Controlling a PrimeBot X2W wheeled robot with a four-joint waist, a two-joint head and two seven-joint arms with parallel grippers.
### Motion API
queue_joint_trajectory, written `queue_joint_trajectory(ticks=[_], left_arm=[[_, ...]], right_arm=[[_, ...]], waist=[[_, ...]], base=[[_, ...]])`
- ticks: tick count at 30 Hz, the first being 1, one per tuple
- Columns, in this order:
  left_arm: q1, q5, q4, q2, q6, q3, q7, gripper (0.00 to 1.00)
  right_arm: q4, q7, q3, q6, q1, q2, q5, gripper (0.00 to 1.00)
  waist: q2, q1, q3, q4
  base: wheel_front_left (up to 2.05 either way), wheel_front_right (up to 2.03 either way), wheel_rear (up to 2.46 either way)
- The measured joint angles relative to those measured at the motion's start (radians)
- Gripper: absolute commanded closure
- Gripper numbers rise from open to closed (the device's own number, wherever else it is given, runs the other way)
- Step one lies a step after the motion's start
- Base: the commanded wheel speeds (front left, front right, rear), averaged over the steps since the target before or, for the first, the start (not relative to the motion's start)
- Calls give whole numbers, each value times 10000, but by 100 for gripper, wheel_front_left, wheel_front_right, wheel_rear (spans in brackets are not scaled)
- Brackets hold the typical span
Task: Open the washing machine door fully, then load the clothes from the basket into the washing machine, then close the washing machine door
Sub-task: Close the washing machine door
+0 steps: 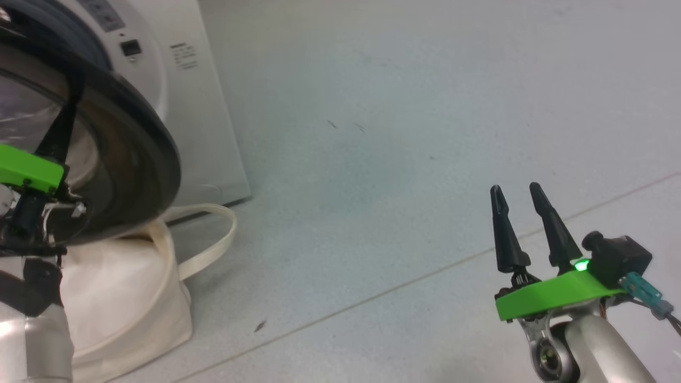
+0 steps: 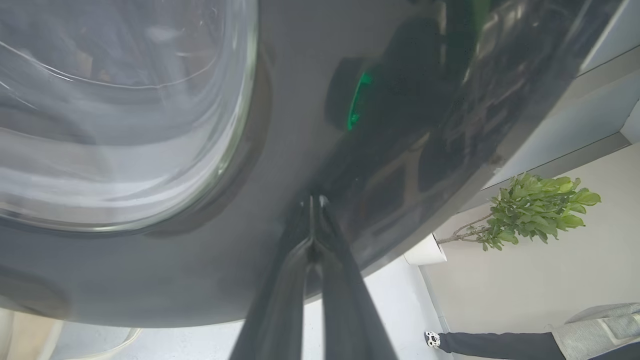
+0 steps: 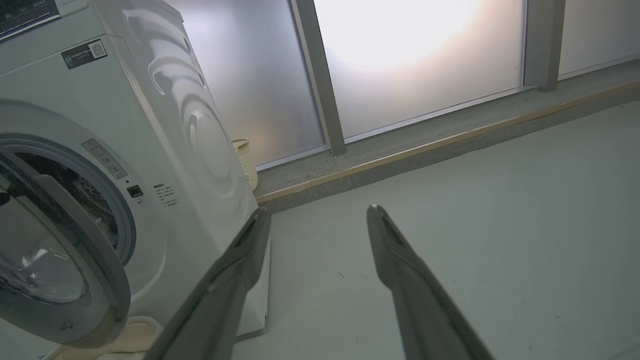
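One washing machine (image 1: 202,133) at upper left of the head frame, front opening facing lower left. Its one washing machine door (image 1: 157,159) stands swung out, partway open, round rim tilted over the one basket (image 1: 127,298), which sits upright on the floor (image 1: 399,159) at lower left, a loop handle trailing right. Left hand (image 2: 315,200) clenched, tips together against the door's glossy black rim. Right hand (image 1: 515,187) released, fingers spread, lower right, pointing up-frame.
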Motion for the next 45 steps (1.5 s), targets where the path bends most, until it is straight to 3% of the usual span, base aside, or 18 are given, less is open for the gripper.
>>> queue_joint_trajectory(ticks=[7, 8, 9, 10, 14, 18, 29, 32, 35, 45], left_arm=[[-260, -201, 272, 79, -2, -782, -242, 100], [-249, -280, 265, 88, -2, -876, -247, 92], [-227, -360, 242, 98, -2, -984, -307, 51], [-194, -445, 190, 98, -2, -1095, -337, 0], [182, -568, -253, 100, -2, -1795, -424, 0], [1073, -65, -1124, 374, -4, -3116, -1223, 0], [3181, 1421, -1820, 1641, -4, -5264, -5898, 0], [3541, 2406, -1519, 1927, -6, -5599, -6493, 0], [3920, 3519, -1453, 1914, 13, -5555, -6577, 0], [5262, 5239, -2017, 961, 29, -3762, -6579, 0]], right_arm=[[-17, 0, -82, 0, -31, 71, 0, 0], [-17, 2, -82, 0, -31, 71, 0, 0], [-17, 0, -81, 0, -31, 71, 0, 0], [-17, 0, -84, 0, -31, 65, 0, 0], [-23, 0, -109, 0, -30, 10, 0, 0], [-100, 0, -157, 0, -31, -38, -2, 0], [-192, 0, -230, 0, -15, -268, -240, 0], [-199, 0, -253, 0, 4, -313, -265, 0], [-196, 0, -295, 0, 70, -320, -265, 0], [-144, 2, -464, 0, 530, -403, -265, 0]], waist=[[0, 1, 320, -49], [0, 0, 304, 36], [0, -1, 285, 133], [0, -1, 265, 245], [0, -1, 207, 776], [0, -1, 184, 1400], [0, -1, -165, 2835], [0, -1, -329, 3120], [0, -1, -487, 3378], [0, -2, -820, 3869]], base=[[0, 0, 0], [0, 0, 0], [0, 0, 0], [0, 0, 0], [0, 0, 0], [0, 0, 0], [0, 0, 0], [0, 0, 0], [0, 0, 0], [0, 0, 0]])
